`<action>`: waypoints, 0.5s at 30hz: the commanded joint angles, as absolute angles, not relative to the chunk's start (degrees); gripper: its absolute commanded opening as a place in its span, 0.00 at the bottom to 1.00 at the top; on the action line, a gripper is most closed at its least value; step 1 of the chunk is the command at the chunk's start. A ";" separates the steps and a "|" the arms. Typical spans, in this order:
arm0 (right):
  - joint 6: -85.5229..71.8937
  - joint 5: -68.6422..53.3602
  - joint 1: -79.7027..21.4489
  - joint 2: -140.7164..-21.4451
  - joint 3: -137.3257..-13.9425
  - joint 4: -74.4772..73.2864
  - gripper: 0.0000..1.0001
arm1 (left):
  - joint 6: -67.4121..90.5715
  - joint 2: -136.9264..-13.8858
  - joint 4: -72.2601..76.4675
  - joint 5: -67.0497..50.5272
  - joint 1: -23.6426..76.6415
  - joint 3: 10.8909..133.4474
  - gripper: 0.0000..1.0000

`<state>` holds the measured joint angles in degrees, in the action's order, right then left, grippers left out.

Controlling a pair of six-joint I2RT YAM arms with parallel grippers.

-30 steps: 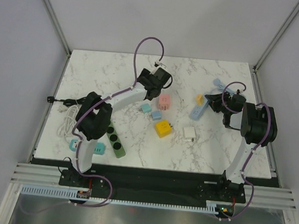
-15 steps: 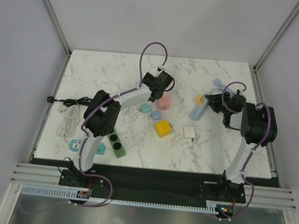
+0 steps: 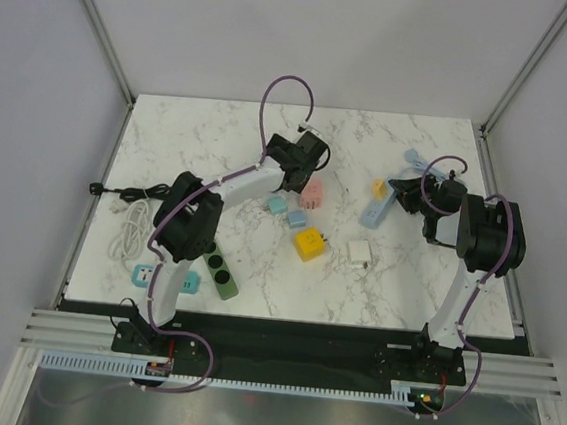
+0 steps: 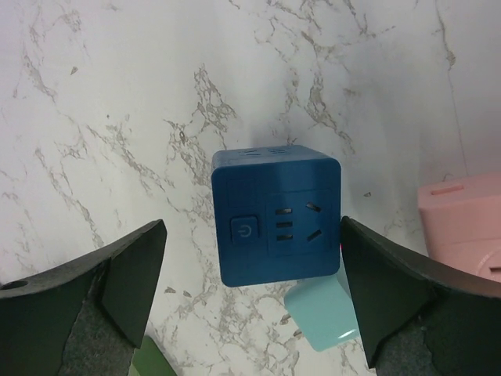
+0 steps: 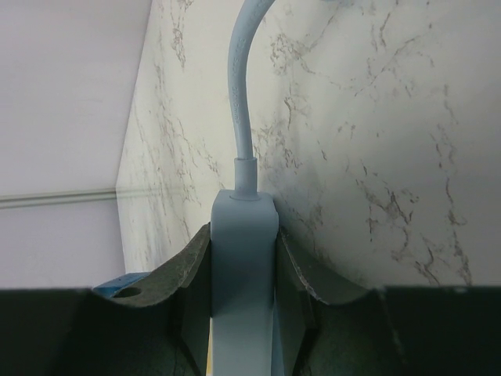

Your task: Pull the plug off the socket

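Observation:
A dark blue cube socket (image 4: 275, 215) with a power button and bare outlet holes lies on the marble. My left gripper (image 4: 249, 254) hangs over it, open wide, with one finger on each side and neither touching it. In the top view the left gripper (image 3: 302, 160) hides that cube. My right gripper (image 5: 244, 252) is shut on the cord end of a light-blue power strip (image 5: 243, 235), whose cord (image 5: 241, 86) runs away across the table. From above, that strip (image 3: 373, 212) lies beside the right gripper (image 3: 404, 196). I cannot tell which thing is the plug.
Next to the left gripper are a pink cube (image 3: 312, 191), a teal cube, a light-blue cube and a yellow cube (image 3: 310, 243). A white cube (image 3: 359, 253) and a small orange piece (image 3: 377, 187) lie mid-table. A green strip (image 3: 219, 273) and a white cable (image 3: 129, 226) lie left.
The left arm's elbow swung right, and its wrist shifted slightly near the pink cube. The right arm and the light-blue strip have not moved.

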<state>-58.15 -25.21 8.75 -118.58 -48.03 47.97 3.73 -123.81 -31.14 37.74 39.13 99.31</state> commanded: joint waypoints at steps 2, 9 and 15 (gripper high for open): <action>-55.55 -24.17 9.40 -119.80 -48.43 50.98 0.00 | 8.87 -114.01 -30.15 33.06 39.37 99.49 0.98; -55.72 -24.70 9.32 -120.06 -48.43 51.50 0.00 | 15.29 -108.46 -23.74 9.53 39.02 98.35 0.97; -55.99 -25.31 9.32 -120.41 -48.25 52.29 0.00 | 20.21 -114.06 -16.35 -12.90 39.29 101.15 0.96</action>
<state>-58.54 -25.74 8.86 -119.11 -48.03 49.01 14.72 -110.32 -21.26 2.02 39.03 99.13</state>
